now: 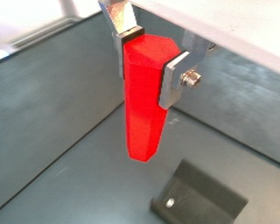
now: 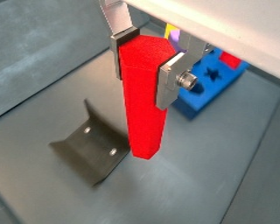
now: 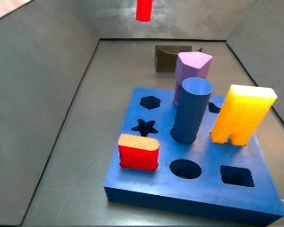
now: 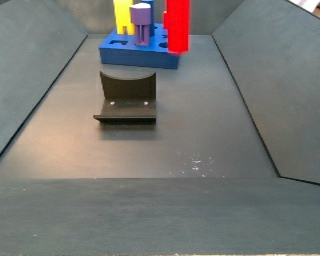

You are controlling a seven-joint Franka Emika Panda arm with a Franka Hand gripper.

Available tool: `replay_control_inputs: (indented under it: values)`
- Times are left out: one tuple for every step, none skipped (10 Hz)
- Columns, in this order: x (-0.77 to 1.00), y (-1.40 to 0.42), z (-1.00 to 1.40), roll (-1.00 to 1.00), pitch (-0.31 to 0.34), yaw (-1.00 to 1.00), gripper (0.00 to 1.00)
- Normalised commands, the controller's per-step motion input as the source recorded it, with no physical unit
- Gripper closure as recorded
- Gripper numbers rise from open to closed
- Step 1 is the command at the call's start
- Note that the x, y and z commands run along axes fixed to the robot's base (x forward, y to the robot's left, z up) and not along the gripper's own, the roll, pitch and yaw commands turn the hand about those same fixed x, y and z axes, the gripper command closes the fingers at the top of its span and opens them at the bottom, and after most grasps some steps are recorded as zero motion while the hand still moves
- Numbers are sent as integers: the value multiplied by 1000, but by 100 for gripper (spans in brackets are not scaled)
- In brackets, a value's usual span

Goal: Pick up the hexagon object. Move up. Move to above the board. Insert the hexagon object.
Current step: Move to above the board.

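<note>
Jaws, flat silver plates, clamp the smooth faceted red hexagon object, seemingly clear above the dark floor.

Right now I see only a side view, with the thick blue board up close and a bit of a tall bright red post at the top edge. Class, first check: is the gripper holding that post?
Observer: Yes. In both wrist views the gripper is shut on the tall bright red hexagon post, with a silver finger on each side near its top.
Operator: Does its lower end touch anything?
Observer: No. In a wrist view it hangs free over the dark floor, beside the dark L-shaped fixture.
Operator: Is it above the board?
Observer: Not yet. In a wrist view the blue board lies off to one side of the post.
</note>
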Motion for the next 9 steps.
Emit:
replay_control_inputs:
  values:
    - [-126, -1000, 181, 36, -23, 190, 100]
    - [-124, -1000, 184, 34, -7, 88, 100]
    - [-123, -1000, 186, 28, 2, 50, 100]
    - [-123, -1000, 186, 22, -1, 34, 100]
    - [-128, -1000, 194, 9, 8, 22, 100]
    - [-126, -1000, 199, 1, 8, 11, 100]
    - [-116, -1000, 208, 3, 26, 7, 100]
    - [-112, -1000, 216, 5, 37, 8, 100]
    - [-93, -952, 225, -7, 59, 8, 100]
